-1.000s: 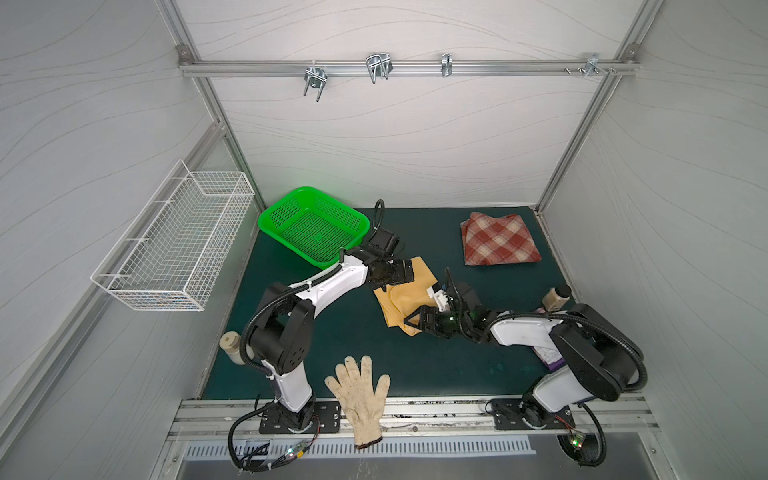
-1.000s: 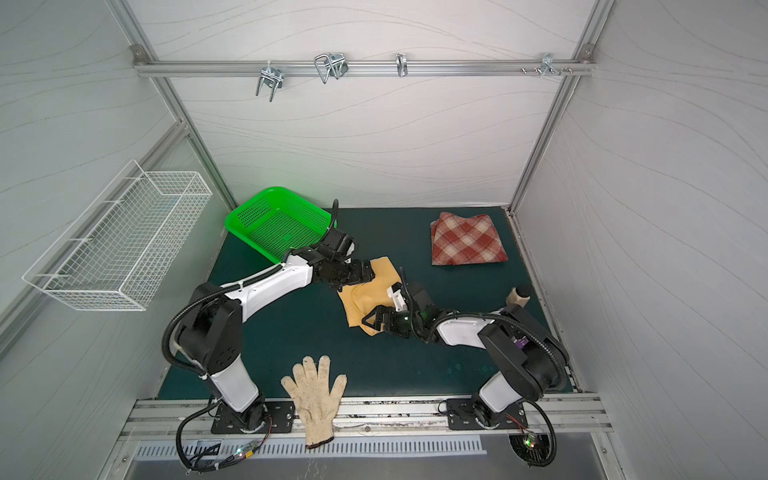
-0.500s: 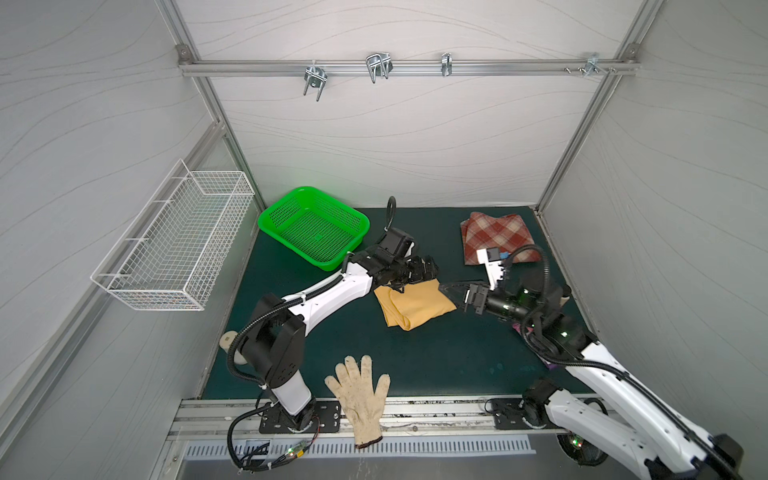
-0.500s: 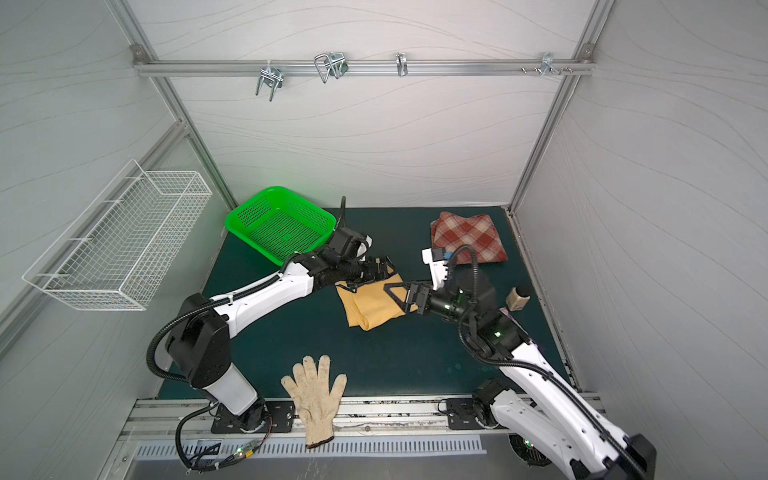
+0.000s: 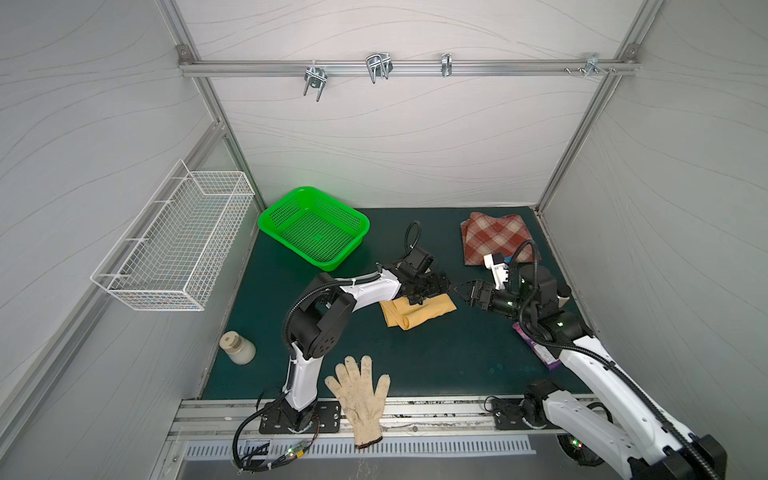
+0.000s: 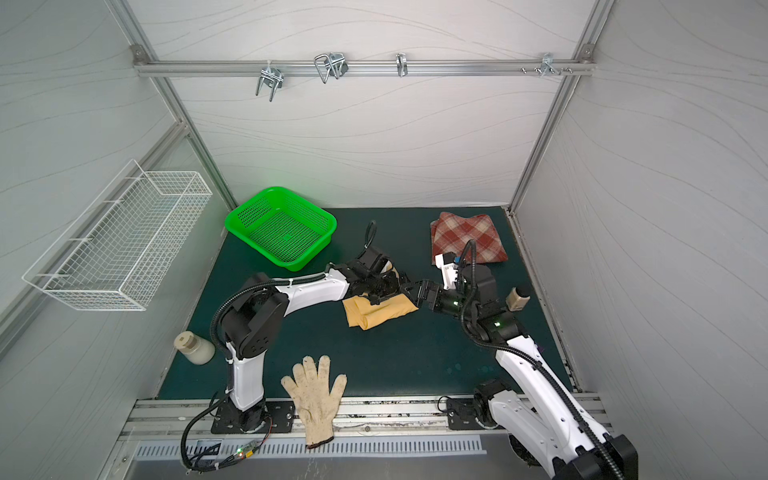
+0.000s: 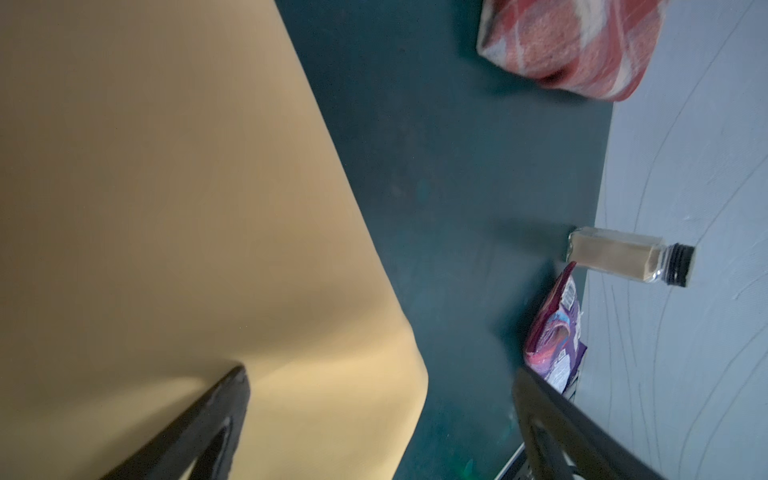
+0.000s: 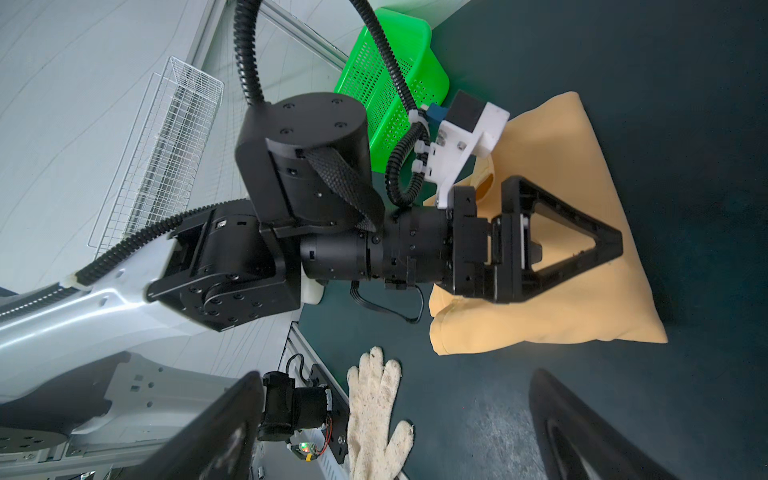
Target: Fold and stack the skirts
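The mustard-yellow skirt (image 5: 417, 311) (image 6: 380, 311) lies folded in the middle of the dark green mat. The rust-red and cream plaid skirt (image 5: 494, 237) (image 6: 465, 239) lies folded at the back right. My left gripper (image 5: 436, 286) (image 6: 386, 289) hovers open over the yellow skirt's right end, holding nothing. In the left wrist view its gripper (image 7: 380, 386) spans the cloth edge (image 7: 166, 208). My right gripper (image 5: 463, 291) (image 6: 411, 291) is open and empty just right of that skirt, pointing at the left gripper. In the right wrist view it (image 8: 395, 395) faces the yellow skirt (image 8: 561, 270).
A green basket (image 5: 313, 226) sits at the back left. An off-white glove (image 5: 359, 397) overhangs the front edge. One bottle (image 5: 237, 348) stands on the mat's left side, another (image 5: 563, 293) by the right wall, near a purple packet (image 5: 540, 351). A wire basket (image 5: 174, 245) hangs on the left wall.
The right arm has lifted off the yellow skirt and drawn back to the right. The left gripper has shifted right along the skirt, which now lies more compactly folded.
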